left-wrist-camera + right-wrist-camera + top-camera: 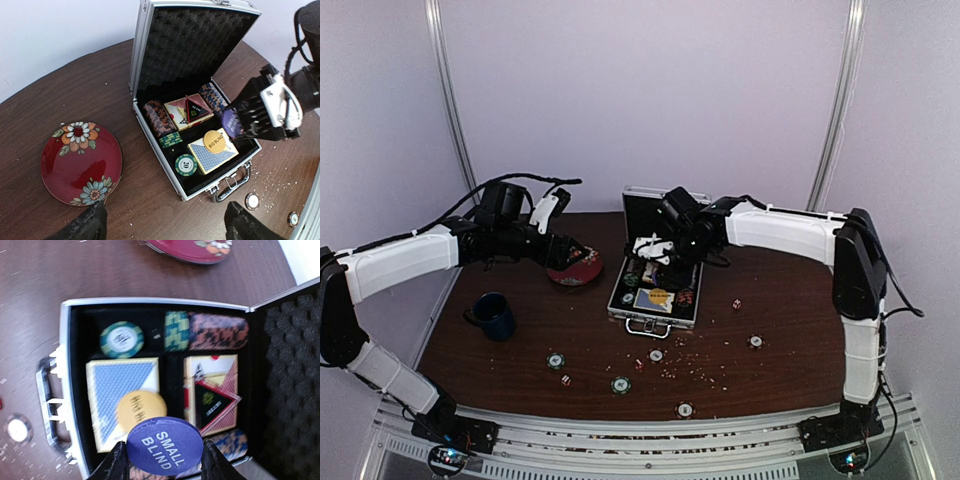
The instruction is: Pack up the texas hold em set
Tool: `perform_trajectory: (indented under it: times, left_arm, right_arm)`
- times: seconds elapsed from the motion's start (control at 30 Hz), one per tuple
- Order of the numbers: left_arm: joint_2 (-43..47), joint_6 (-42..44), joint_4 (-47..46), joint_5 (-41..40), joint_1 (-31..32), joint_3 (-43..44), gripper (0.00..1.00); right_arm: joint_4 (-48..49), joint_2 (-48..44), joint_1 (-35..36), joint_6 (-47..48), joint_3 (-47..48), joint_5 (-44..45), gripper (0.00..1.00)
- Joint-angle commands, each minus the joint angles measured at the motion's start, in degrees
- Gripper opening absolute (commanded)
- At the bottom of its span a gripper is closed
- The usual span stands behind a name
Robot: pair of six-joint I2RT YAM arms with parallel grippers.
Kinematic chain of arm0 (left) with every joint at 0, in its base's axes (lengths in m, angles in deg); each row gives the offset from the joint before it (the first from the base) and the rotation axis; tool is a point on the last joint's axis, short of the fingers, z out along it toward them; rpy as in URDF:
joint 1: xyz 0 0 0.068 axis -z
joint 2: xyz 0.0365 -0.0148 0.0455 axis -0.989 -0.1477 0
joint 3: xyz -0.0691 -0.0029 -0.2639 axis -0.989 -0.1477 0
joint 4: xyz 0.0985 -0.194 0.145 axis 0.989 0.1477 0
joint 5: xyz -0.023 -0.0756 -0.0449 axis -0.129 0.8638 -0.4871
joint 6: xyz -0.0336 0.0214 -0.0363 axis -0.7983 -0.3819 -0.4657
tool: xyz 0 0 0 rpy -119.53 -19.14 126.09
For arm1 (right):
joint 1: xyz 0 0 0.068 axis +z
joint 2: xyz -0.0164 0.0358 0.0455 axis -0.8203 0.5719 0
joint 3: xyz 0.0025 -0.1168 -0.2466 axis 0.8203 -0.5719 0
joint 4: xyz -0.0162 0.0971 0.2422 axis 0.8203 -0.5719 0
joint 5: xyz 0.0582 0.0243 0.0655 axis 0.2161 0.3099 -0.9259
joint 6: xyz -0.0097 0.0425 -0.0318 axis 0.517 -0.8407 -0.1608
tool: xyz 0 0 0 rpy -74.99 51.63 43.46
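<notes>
Right gripper [166, 466] jaws pinched blue disc [165, 445], marked SMALL BLIND, by its edges above open case [190, 50]. Under the jaws: yellow disc [141, 411] on blue-backed deck [112, 382], pink card box [210, 390] beside. Green chip [121, 340] and chip rows [217, 331] farther off. Left gripper [165, 225] jaws wide, holding nothing. Red plate [80, 162] ahead of its left finger, case ahead of its right finger. Loose chips [621, 384] and mug [495, 315] on table [780, 300].
</notes>
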Motion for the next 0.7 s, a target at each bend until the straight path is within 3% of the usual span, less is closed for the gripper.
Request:
perform_trajectory:
  times: [0.0, 0.27, 0.67]
  left_arm:
    - [0.6, 0.4, -1.1, -0.1, -0.5, 1.6, 0.83]
    - [1.0, 0.6, -1.1, -0.7, -0.5, 1.7, 0.83]
    - [1.1, 0.8, -0.9, -0.4, -0.5, 1.8, 0.83]
  right_arm:
    - [3.6, 6.7, -1.3, -1.0, 6.8, 8.1, 0.42]
    - [4.7, 14.0, -3.4, -1.9, 13.0, 9.2, 0.43]
    - [5.7, 15.6, -5.0, -2.3, 12.9, 6.2, 0.43]
